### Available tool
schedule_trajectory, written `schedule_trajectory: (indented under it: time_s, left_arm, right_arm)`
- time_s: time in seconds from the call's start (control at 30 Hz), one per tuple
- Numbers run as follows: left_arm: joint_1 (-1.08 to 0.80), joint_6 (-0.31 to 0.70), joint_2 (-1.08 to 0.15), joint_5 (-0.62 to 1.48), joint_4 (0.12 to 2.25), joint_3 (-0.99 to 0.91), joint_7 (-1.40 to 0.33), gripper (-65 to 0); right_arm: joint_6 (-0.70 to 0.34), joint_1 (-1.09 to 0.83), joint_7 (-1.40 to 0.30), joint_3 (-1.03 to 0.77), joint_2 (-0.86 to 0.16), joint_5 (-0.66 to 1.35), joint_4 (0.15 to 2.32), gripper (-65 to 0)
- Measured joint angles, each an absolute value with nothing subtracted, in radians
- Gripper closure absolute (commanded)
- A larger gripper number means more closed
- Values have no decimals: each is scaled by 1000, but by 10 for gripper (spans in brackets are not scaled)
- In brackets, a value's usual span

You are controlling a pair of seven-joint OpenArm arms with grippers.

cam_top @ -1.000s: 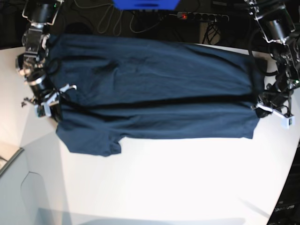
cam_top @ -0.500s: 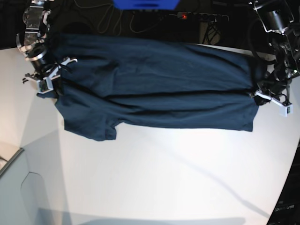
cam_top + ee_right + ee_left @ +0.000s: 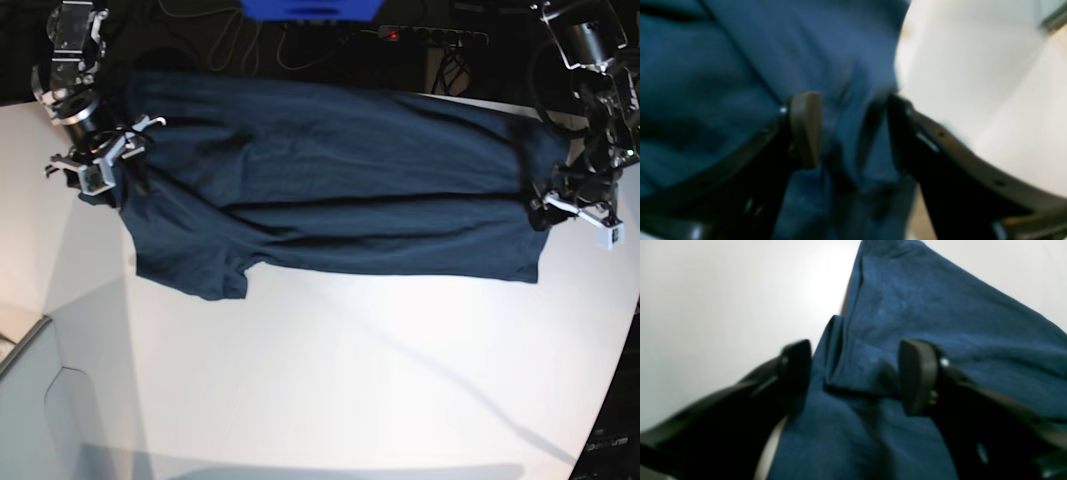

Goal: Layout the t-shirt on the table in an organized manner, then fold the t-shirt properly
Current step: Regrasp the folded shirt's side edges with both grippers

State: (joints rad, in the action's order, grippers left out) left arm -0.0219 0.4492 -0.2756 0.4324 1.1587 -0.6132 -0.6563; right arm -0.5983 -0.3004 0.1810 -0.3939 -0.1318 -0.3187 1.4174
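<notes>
The dark navy t-shirt (image 3: pixel 330 180) lies spread sideways across the far part of the white table (image 3: pixel 350 380), with long creases running along it and one sleeve (image 3: pixel 195 270) pointing to the near left. At the shirt's left edge my right gripper (image 3: pixel 100 165) is open; in the right wrist view its jaws (image 3: pixel 851 130) straddle a loose ridge of cloth (image 3: pixel 740 66). My left gripper (image 3: pixel 565 205) is at the shirt's right edge, open too. In the left wrist view (image 3: pixel 855 373) a small fold of the hem (image 3: pixel 940 316) lies free between the fingers.
Behind the table's far edge are a blue object (image 3: pixel 310 8), a power strip (image 3: pixel 430 36) with a red light, and dark cables. A pale grey box corner (image 3: pixel 40 400) sits at the near left. Bare white tabletop stretches in front of the shirt.
Both grippers have opened and let go of the shirt's edges. Before that they carried the cloth toward the far edge, the right gripper moving furthest. The shirt now lies flatter.
</notes>
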Motion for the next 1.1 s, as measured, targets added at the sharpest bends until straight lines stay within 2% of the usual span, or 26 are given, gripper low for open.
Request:
schedule_trajectory:
  time_s: [0.2, 0.37, 0.53, 0.63, 0.87, 0.93, 1.1]
  left_arm:
    - [-20, 450, -292, 432, 1246, -613, -654, -428]
    - [68, 439, -294, 413, 1225, -612, -651, -428]
    - [222, 456, -282, 285, 1066, -608, -645, -428]
    - [310, 445, -284, 183, 906, -611, -569, -428]
    - [424, 445, -281, 18, 574, -611, -346, -428]
    - [435, 446, -283, 4, 522, -611, -276, -428]
    - [445, 445, -282, 2, 481, -612, -229, -423]
  right_arm:
    - [-599, -292, 179, -391, -85, -318, 1524, -356]
    - [-598, -248, 167, -398, -73, -318, 1525, -356]
    - [-598, -180, 39, -397, -64, -317, 1514, -356]
    - [-599, -142, -36, -397, -64, -321, 1512, -356]
    - [-599, -109, -60, -397, -64, -317, 1511, -356]
    - [-599, -112, -64, -397, -64, -318, 1509, -356]
    - [-599, -109, -64, -396, -64, -317, 1509, -356]
